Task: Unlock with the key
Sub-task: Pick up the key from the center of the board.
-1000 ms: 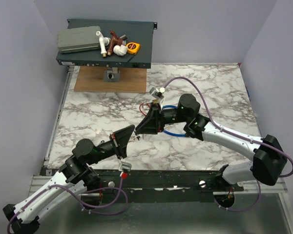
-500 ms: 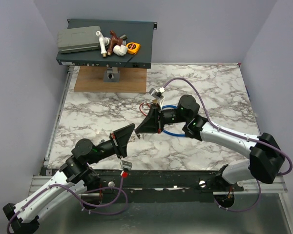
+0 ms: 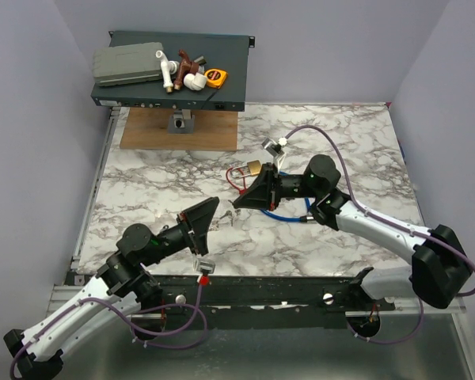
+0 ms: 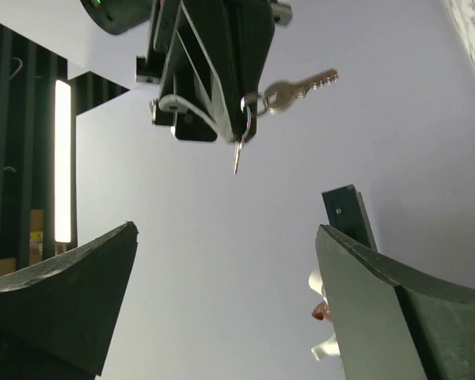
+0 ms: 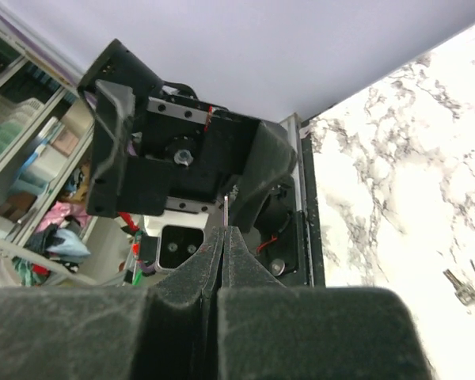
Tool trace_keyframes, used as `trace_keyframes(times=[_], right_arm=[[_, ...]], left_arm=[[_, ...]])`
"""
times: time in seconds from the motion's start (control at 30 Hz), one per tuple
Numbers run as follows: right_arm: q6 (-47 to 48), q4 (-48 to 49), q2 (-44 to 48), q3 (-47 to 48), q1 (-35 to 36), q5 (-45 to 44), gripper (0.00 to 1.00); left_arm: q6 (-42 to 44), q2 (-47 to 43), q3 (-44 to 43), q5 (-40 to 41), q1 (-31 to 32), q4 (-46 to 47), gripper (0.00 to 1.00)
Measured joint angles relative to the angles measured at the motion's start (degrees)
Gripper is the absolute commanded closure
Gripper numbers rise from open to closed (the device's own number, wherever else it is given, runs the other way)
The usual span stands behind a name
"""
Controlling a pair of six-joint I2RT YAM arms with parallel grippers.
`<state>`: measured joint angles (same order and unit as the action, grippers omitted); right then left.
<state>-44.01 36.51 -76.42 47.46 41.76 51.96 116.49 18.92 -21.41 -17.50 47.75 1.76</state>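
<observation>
- The counter (image 3: 356, 150) was a white, marble-patterned slab with grey veins.
- The right gripper (image 3: 238, 203) was pressed fully closed on the key (image 5: 224, 207). The key showed as a thin silver sliver standing out past the matte black fingertips (image 5: 206, 261) (it was edge-on, so its teeth could not be made out).
- In the left wrist view a small split ring (image 4: 253, 103) hung at those tips. A second key (image 4: 301, 85), flat, silver and notched, stuck out sideways from it.
- The key was held up in the air, between the two grippers.
- The left gripper (image 3: 209, 224) faced it with its wedge-shaped jaws spread wide, holding nothing.
- A thin red cord (image 3: 234, 176) looped on the counter just beside a brass padlock (image 3: 254, 167).
- A blue cable lock (image 3: 289, 214) curved under the right arm.
- A wooden board (image 3: 178, 128) and a dark rack unit (image 3: 174, 91) piled with fittings sat at the far left.
</observation>
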Motion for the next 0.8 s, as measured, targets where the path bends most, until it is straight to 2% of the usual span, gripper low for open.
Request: trace_keyframes(times=[0.13, 0.27, 0.4, 0.53, 0.63, 0.8], right_arm=[[0.3, -1.3, 2.8, -2.4, -2.5, -0.5, 0.99], [4.5, -9.1, 6.3, -2.6, -3.1, -3.5, 0.99], [10.8, -20.3, 10.7, -2.2, -3.2, -10.3, 0.99], [15.9, -29.8, 15.4, -0.6, -3.5, -18.1, 0.99], [18.3, -34.4, 18.8, 0.2, -3.6, -23.0, 0.99], [20.9, -40.3, 22.8, 0.5, -4.0, -29.6, 0.99]], left_arm=[[-4.7, 1.8, -3.2, 3.5, 0.0, -2.2, 0.02], [-18.5, 7.9, -12.3, 8.4, 0.0, -10.2, 0.02], [-38.4, 22.1, -27.6, 9.2, -3.7, -23.3, 0.02], [-52.6, 36.8, -38.7, 5.5, -9.1, -34.7, 0.02], [-57.8, 47.8, -44.2, 1.8, -11.5, -40.6, 0.02], [-58.9, 62.2, -49.2, -3.4, -13.2, -47.5, 0.02]])
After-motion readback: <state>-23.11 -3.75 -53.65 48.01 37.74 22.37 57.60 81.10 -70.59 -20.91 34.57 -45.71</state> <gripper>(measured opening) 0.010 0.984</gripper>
